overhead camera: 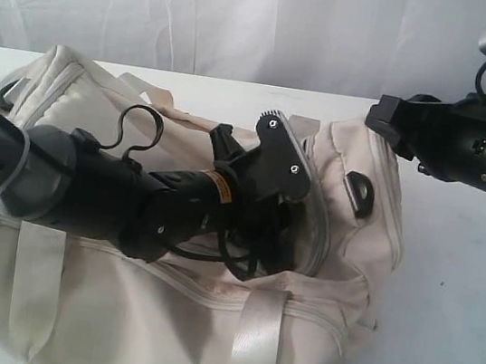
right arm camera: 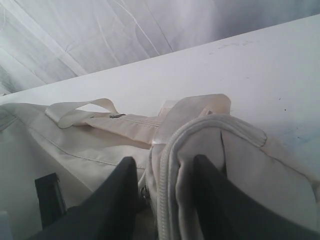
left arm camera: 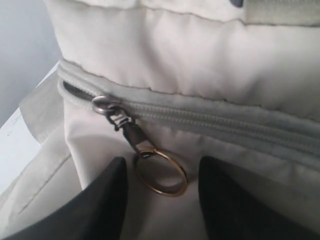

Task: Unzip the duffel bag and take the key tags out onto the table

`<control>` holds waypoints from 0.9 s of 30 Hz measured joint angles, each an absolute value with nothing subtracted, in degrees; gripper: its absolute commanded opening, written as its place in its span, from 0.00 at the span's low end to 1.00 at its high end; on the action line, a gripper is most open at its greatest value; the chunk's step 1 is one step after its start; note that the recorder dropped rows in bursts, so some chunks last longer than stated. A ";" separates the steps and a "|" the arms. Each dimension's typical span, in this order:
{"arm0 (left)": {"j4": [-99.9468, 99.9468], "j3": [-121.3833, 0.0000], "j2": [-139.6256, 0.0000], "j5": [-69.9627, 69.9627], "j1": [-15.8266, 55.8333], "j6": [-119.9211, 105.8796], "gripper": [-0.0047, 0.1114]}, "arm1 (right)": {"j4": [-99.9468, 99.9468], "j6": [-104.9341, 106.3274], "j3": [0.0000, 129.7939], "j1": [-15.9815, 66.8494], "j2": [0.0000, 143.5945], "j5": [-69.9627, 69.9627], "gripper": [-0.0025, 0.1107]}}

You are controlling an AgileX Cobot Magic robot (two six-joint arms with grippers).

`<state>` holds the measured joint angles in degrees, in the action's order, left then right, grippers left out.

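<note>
Straddling ring pull (left arm camera: 162, 194), left gripper (left arm camera: 162, 165) wide, empty; thin ring may slip out on closing. Right gripper (right arm camera: 165, 175) pinches duffel bag (overhead camera: 159, 316) right-end rim; fabric may pull free. Bag near-left on table (overhead camera: 452, 314); key tags unseen.

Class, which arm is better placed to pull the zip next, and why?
Left: the left gripper, open, straddles the zip ring, ready to close on it. The right gripper is clamped on the bag rim.
</note>
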<state>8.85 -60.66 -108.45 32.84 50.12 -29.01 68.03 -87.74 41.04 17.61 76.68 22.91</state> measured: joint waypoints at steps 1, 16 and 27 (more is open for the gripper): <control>8.04 -60.66 -108.57 33.22 50.12 -27.98 0.45 | 68.03 -87.74 41.04 17.61 76.68 22.91 0.33; 3.77 -60.66 -108.57 33.91 50.12 -24.52 0.31 | 68.03 -87.74 41.04 17.61 76.68 22.81 0.33; 3.56 -60.66 -108.57 33.66 50.12 -24.52 0.04 | 68.03 -87.74 41.04 17.61 76.68 22.58 0.33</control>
